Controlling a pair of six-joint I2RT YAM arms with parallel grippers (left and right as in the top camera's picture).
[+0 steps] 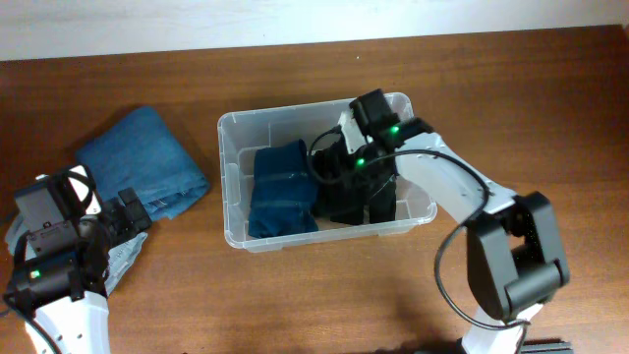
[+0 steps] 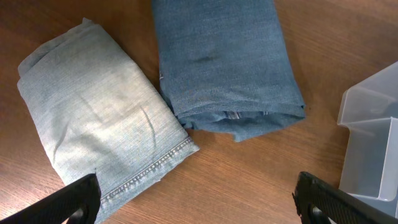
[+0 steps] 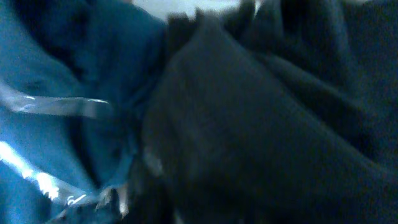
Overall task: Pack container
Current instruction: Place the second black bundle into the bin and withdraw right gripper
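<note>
The clear container (image 1: 229, 128) stands mid-table; its corner shows in the left wrist view (image 2: 373, 149). Inside lie folded dark blue jeans (image 1: 282, 189) on the left and a black garment (image 1: 378, 208) on the right. My right gripper (image 1: 344, 182) is down in the container on the black garment (image 3: 249, 124), with the dark blue jeans (image 3: 62, 93) beside it; its fingers are lost in dark blur. My left gripper (image 2: 199, 202) is open and empty above the table, just short of two folded jeans.
Mid-blue folded jeans (image 1: 147, 157) (image 2: 224, 62) lie left of the container. Light-blue folded jeans (image 2: 99, 118) lie beside them, partly under my left arm (image 1: 123, 258). A pale wall edge runs along the back of the table.
</note>
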